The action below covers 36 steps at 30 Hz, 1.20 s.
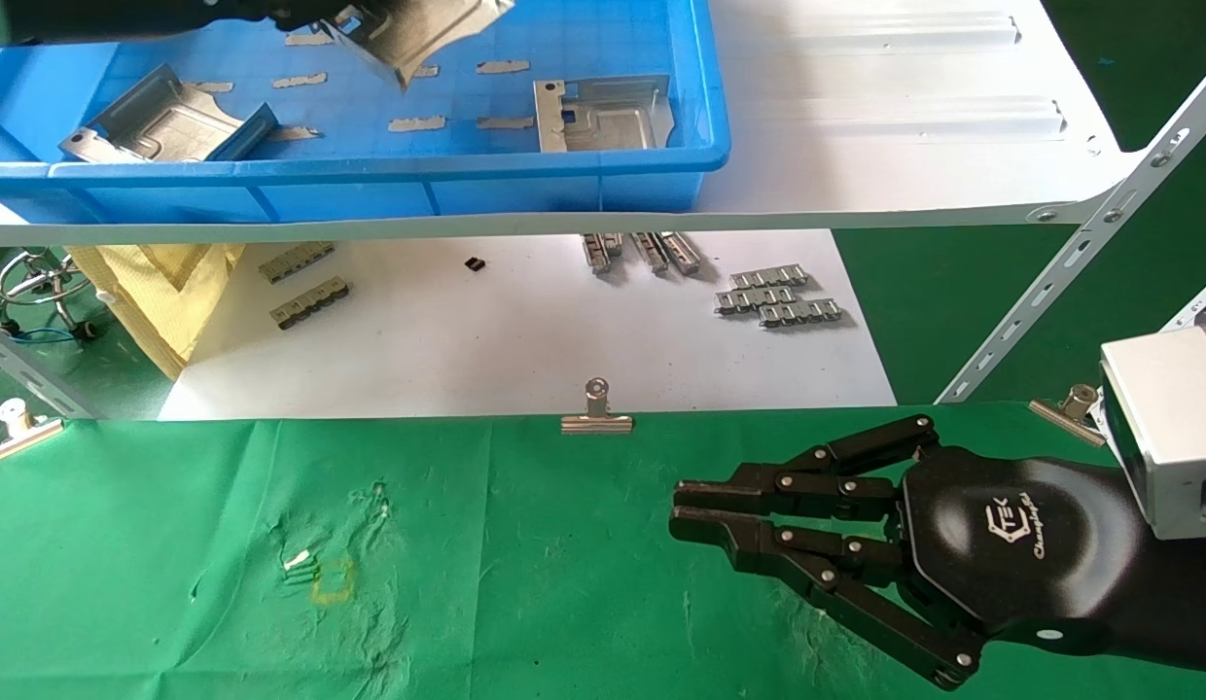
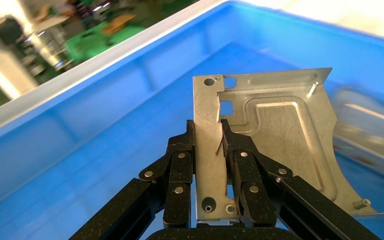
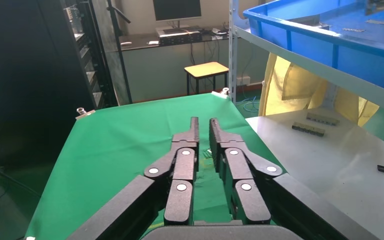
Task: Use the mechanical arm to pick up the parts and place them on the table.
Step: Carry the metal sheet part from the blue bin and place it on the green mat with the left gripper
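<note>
Metal plate (image 2: 260, 135) is clamped by its flanged edge between the fingers of the left gripper (image 2: 210, 150), held above the blue tray (image 1: 700, 126) floor. Two parts (image 1: 165, 124) lie inside it. Beyond the tray's front rim, the right gripper (image 1: 686, 510) is held narrowed, empty, over open green table (image 1: 467, 583).

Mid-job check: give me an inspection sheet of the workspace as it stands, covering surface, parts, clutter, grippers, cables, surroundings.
Surface: green table, wrinkled, no part on it yet.
Job's things: held part lifted over the blue tray; two more parts lie inside.
Clutter: toothed strips on the white board; binder clip at the cloth's edge.
Grippers: left gripper shut on the held part; right gripper over the table, holding nothing.
Cables: blue cable far left.
Surroundings: stool and monitor beyond.
</note>
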Each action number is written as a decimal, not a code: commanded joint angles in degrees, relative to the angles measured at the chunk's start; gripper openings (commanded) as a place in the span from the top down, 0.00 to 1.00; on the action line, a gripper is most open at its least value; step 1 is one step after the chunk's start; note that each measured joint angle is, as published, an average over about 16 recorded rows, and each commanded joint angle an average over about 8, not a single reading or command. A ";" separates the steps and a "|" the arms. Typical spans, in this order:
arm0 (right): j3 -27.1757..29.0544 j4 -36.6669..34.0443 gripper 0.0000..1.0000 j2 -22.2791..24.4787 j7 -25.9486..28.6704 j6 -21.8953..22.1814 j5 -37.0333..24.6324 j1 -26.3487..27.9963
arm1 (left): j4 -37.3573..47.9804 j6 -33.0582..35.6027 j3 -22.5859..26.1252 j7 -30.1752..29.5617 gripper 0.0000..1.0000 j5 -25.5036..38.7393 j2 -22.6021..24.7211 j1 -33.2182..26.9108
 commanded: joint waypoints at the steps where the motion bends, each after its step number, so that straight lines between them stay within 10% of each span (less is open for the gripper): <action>1: 0.00 0.00 0.00 0.00 0.00 0.00 0.00 0.00 | -0.51 3.35 -0.50 1.42 1.00 -0.81 -1.11 0.15; 14: -0.01 0.00 0.00 0.00 0.00 0.00 0.01 0.00 | -5.51 22.85 -2.44 15.24 1.00 -5.94 -8.23 4.10; 28: -0.01 0.00 0.00 0.01 -0.01 0.01 0.01 0.00 | -33.96 23.36 7.76 24.14 1.00 -26.20 -24.75 23.03; 36: -0.02 0.00 0.00 0.01 -0.01 0.01 0.01 0.00 | -29.89 21.48 15.67 36.44 1.00 -22.08 -24.53 27.35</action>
